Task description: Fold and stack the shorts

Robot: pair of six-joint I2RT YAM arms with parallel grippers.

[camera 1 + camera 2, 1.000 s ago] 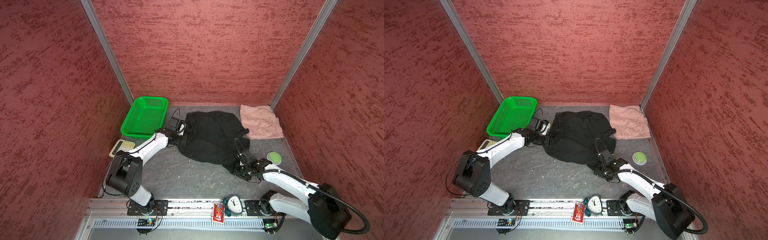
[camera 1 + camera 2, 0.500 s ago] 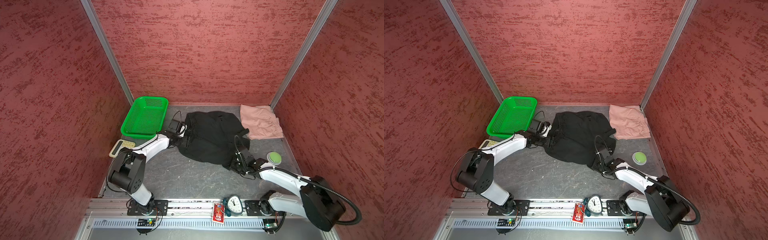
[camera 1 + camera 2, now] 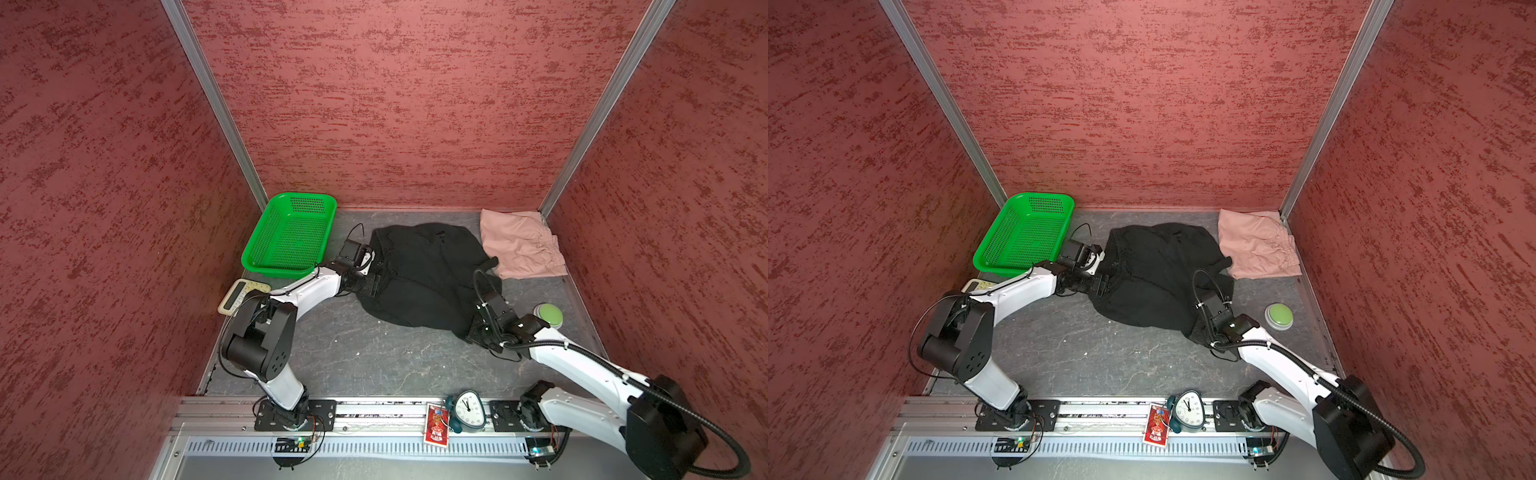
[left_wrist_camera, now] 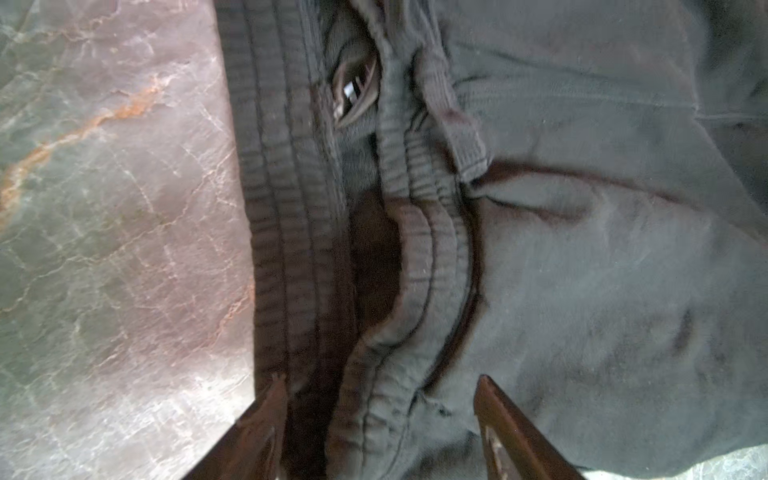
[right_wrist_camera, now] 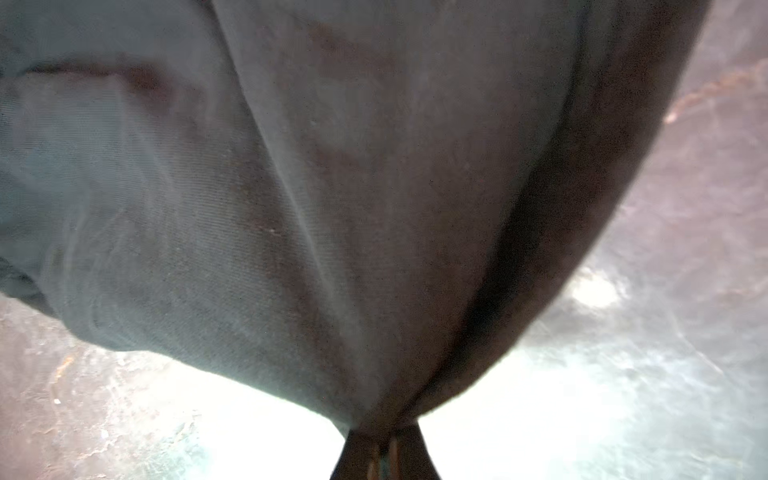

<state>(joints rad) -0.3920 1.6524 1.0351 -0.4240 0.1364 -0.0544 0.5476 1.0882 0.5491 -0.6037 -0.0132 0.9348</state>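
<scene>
Here the black shorts [image 3: 424, 278] lie spread and rumpled over the middle of the surface, reaching toward its far edge, while the pink shorts [image 3: 519, 245] sit folded in the far right corner, their near left corner just beside the black cloth. The left gripper [image 3: 368, 286] is low at the left side of the black shorts, by the waistband. In the left wrist view its two fingers [image 4: 511, 428] stand well apart, straddling the gathered waistband [image 4: 419, 257] without pinching it, and an inner label [image 4: 353, 89] shows in the gaping waist opening. The right gripper [image 3: 473, 332] is at the near right corner of the black shorts. In the right wrist view its fingers [image 5: 361, 455] are pressed together on a tip of the cloth, which fans out from the pinch in taut folds and is raised off the surface there. A green basket [image 3: 291, 232] occupies the far left corner, with a calculator [image 3: 241, 295] by the left edge just on its near side. A green button [image 3: 548, 313] rests near the right edge, close to the right arm. A small clock [image 3: 467, 409] and a red card [image 3: 436, 424] sit on the rail along the near edge.
</scene>
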